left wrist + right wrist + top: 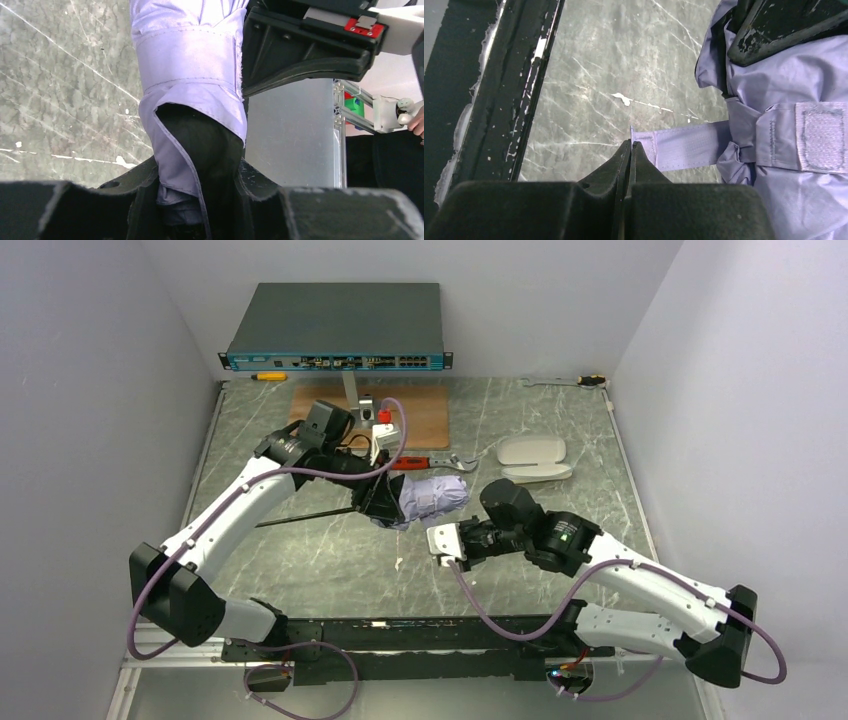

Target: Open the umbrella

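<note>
left gripper (pixel 200 205) clamps the folded lilac-white fabric umbrella (pixel 185 65) so the clenched right gripper (pixel 631 145) (pinch unclear) can peel its lilac velcro strap (pixel 689 145).

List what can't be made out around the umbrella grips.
- Right wrist: whether the strap tip is pinched; fingertips of the shut right gripper cover it.
- Left wrist: lower end of the umbrella, buried inside the left gripper.
- Top external: the strap's free tip, too small to find.

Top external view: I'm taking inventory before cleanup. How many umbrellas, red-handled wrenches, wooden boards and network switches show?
Pale lilac folding fabric umbrella: 1
Red-handled metal adjustable wrench: 1
Brown rectangular wooden board: 1
Grey flat metal network switch: 1
Total: 4
</note>
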You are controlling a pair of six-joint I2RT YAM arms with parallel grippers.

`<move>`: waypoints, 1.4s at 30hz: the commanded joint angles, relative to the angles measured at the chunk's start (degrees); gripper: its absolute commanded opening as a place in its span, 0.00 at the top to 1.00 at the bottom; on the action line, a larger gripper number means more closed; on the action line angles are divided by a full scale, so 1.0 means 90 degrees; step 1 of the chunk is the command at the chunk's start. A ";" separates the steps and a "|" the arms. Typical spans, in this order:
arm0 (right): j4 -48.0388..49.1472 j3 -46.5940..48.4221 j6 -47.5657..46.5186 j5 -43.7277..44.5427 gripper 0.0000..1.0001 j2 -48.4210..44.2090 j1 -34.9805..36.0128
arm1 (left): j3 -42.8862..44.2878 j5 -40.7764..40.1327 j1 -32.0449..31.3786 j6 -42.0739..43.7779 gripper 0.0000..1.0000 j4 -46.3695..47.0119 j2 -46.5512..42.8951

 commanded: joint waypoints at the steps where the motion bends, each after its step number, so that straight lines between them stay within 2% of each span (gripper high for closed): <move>1: -0.0830 -0.0115 -0.0001 -0.0132 1.00 0.0010 0.0099 | 0.0224 0.0251 0.0160 -0.0050 1.00 0.0730 -0.0129; 2: -0.0807 -0.0081 0.0127 -0.0037 0.88 -0.0045 0.0090 | 0.0210 0.0242 0.0168 -0.0007 1.00 0.0713 -0.0152; 3: -0.0768 -0.0063 0.0258 0.0041 0.65 -0.0150 0.0088 | 0.0189 0.0246 0.0170 0.0044 1.00 0.0680 -0.0170; 4: -0.0725 -0.0049 0.0395 0.0115 0.47 -0.0292 0.0090 | 0.0171 0.0284 0.0180 0.0090 1.00 0.0642 -0.0192; 5: -0.0635 -0.0046 0.0548 0.0213 0.38 -0.0471 0.0083 | 0.0142 0.0313 0.0194 0.0113 1.00 0.0622 -0.0221; 6: -0.0533 -0.0033 0.0747 0.0305 0.34 -0.0638 0.0087 | 0.0108 0.0313 0.0198 0.0148 1.00 0.0619 -0.0244; 11: -0.0453 0.0802 0.1573 0.0618 0.28 -0.0880 0.0090 | 0.0000 0.0170 0.0182 0.0505 1.00 0.0418 -0.0314; 15: -0.0063 0.1190 0.1969 0.1405 0.17 -0.0628 0.0093 | 0.0011 -0.0141 0.0147 0.0956 1.00 0.0255 -0.0388; 17: 0.0221 0.1225 0.2131 0.1723 0.15 -0.0567 0.0043 | 0.0045 -0.0566 0.0044 0.1361 1.00 0.0135 -0.0531; 19: 0.0318 0.1364 0.2369 0.1731 0.13 -0.0504 -0.0153 | -0.0002 -0.1457 -0.0331 0.1971 1.00 0.0110 -0.0825; 23: 0.0108 0.1964 0.3008 0.0967 0.07 -0.0216 -0.0816 | -0.0394 -0.3886 -0.1394 0.3466 1.00 0.0370 -0.1513; 27: -0.0455 0.2191 0.3366 -0.0728 0.02 0.0273 -0.1657 | -0.0396 -0.5243 -0.2271 0.4834 1.00 -0.0177 -0.1696; 30: -0.0845 0.2147 0.3274 -0.1690 0.02 0.0627 -0.1680 | -0.0237 -0.5666 -0.2368 0.5254 1.00 -0.0364 -0.1722; 33: -0.0845 0.2167 0.3280 -0.2203 0.00 0.1041 -0.1670 | -0.0130 -0.5891 -0.2417 0.5620 1.00 -0.0372 -0.1740; 40: -0.0810 0.2464 0.3180 -0.2583 0.00 0.1841 -0.1456 | -0.0351 -0.6603 -0.2944 0.6708 1.00 -0.0098 -0.1928; 42: -0.1170 0.2693 0.2877 -0.2690 0.00 0.1916 -0.1458 | -0.0488 -0.6969 -0.3019 0.7050 1.00 -0.0021 -0.1994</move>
